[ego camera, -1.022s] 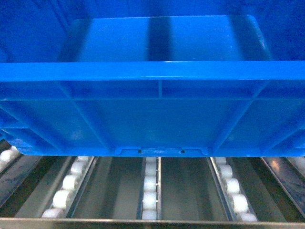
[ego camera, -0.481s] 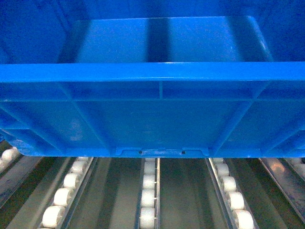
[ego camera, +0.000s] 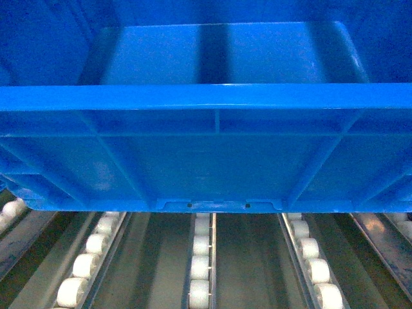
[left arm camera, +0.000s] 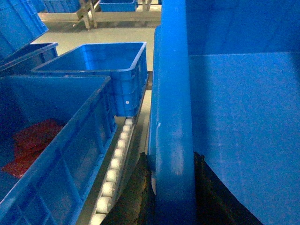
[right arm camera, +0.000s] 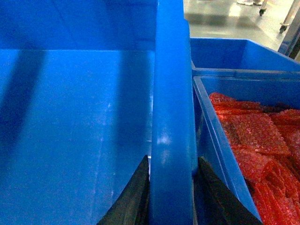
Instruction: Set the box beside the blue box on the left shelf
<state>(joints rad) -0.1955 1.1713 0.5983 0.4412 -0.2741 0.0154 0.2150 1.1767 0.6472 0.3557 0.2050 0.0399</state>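
Head view: the box [ego camera: 212, 154] fills most of the frame, near wall facing the camera, thick rim running level across, open top and bare floor visible beyond it. Base edge sits above the shelf rollers [ego camera: 200, 267] and looks clear of them at the near end; contact further in can't be confirmed. Three roller tracks run away under the box, metal channels between them.

Left gripper [left arm camera: 174, 187]: the dark fingers [left arm camera: 136, 197] straddle the box's left rim from the near side, one outside the wall, one inside, closed tight against the rim. Wrist looks along the rim toward the far end.

Right gripper [right arm camera: 171, 192]: same pose on the right rim, with one of its fingers [right arm camera: 133, 197] on the inside face and the other on the outside, pinched onto the rim.

Neighbours: just left of the box, a blue crate [left arm camera: 56, 154] with red material [left arm camera: 28, 145] in the bottom, another empty blue crate [left arm camera: 101, 70] beyond it on the same roller lane. Narrow gap with a roller strip between that lane and the held box. On the right, a blue crate [right arm camera: 220, 140] full of red bubble-wrap packs [right arm camera: 253, 136] sits right against the box's right wall; can't tell if touching.
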